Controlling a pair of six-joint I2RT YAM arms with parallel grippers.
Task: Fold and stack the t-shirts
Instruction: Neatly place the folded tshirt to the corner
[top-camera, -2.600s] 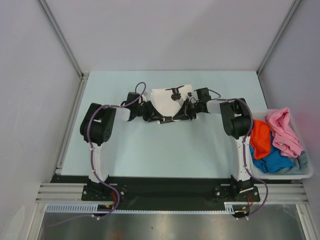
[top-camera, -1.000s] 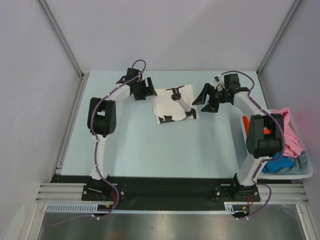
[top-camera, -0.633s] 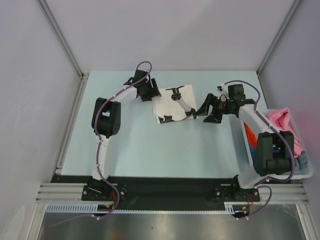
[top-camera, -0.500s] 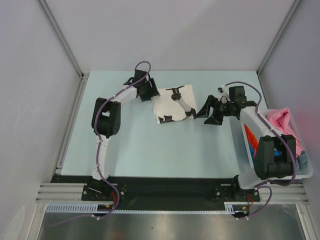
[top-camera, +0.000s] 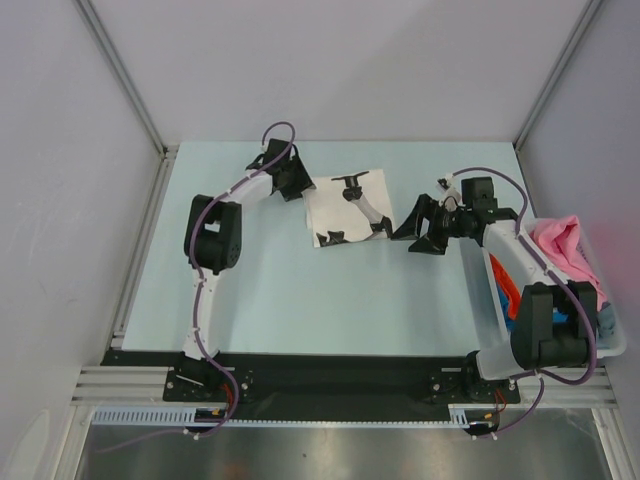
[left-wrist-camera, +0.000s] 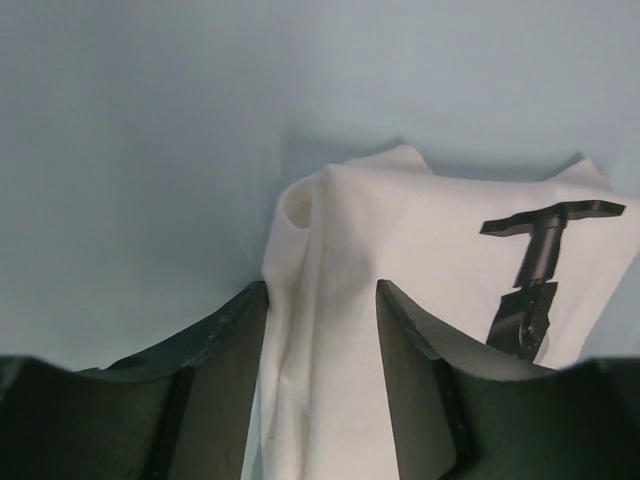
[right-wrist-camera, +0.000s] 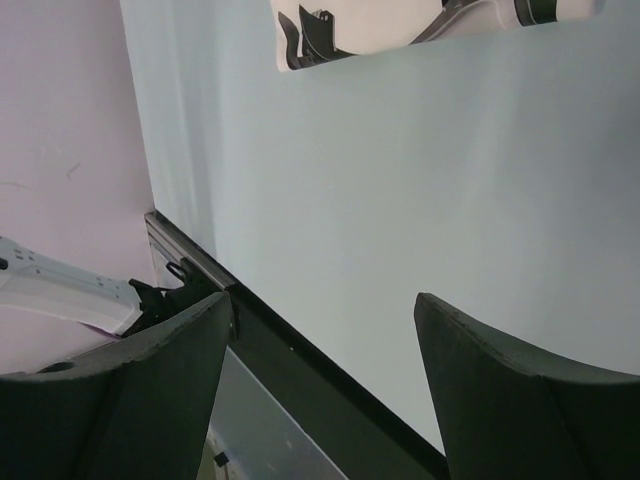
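One worry we have: left gripper (left-wrist-camera: 320, 290), jaws apart astride a corner of the folded white cloth t-shirt (left-wrist-camera: 420, 260), may grab one layer, unfolding it; right gripper (right-wrist-camera: 322, 305) beside the shirt gapes empty.

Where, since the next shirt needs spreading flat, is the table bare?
Widest free patch: the near table between the white t-shirt and the arm bases. Also bare: left of the left arm. Crowded: far centre, with the left end effector straddling the shirt's left edge and the right end effector beside it; the bin takes the right edge.
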